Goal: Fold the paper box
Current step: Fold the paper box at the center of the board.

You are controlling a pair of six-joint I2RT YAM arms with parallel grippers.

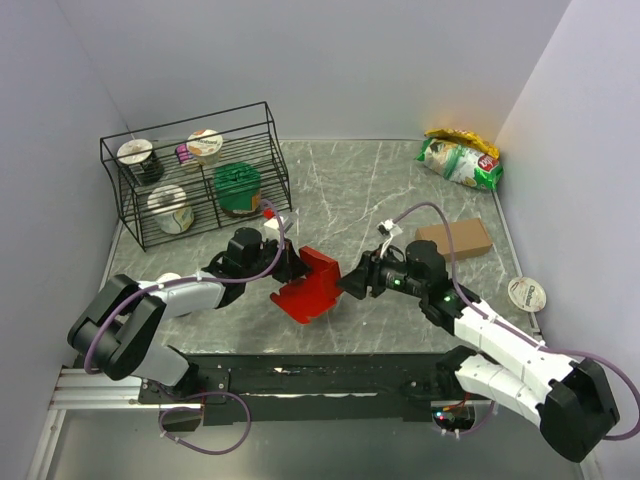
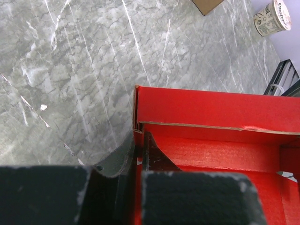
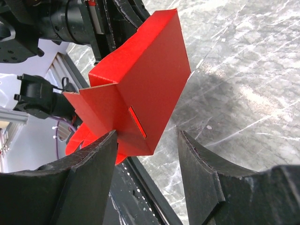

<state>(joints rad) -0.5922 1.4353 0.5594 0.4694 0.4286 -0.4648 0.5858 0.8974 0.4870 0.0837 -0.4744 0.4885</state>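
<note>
The grey marble counter [image 1: 350,190] is the biggest thing here. The red paper box [image 1: 312,285] is at its front middle, between the two arms, half folded. The left gripper [image 1: 291,266] has its jaws pinched tight on one box wall. The right gripper [image 1: 348,283] has its jaws apart just short of the box.

The left gripper [image 1: 291,266] pinches a wall of the paper box [image 1: 312,285] from its left. The right gripper [image 1: 352,282] sits at the box's right, fingers apart.

Black-and-white segmented arms [image 1: 190,293] with thin purple cables [image 1: 432,205] and dark matte jaws.
</note>
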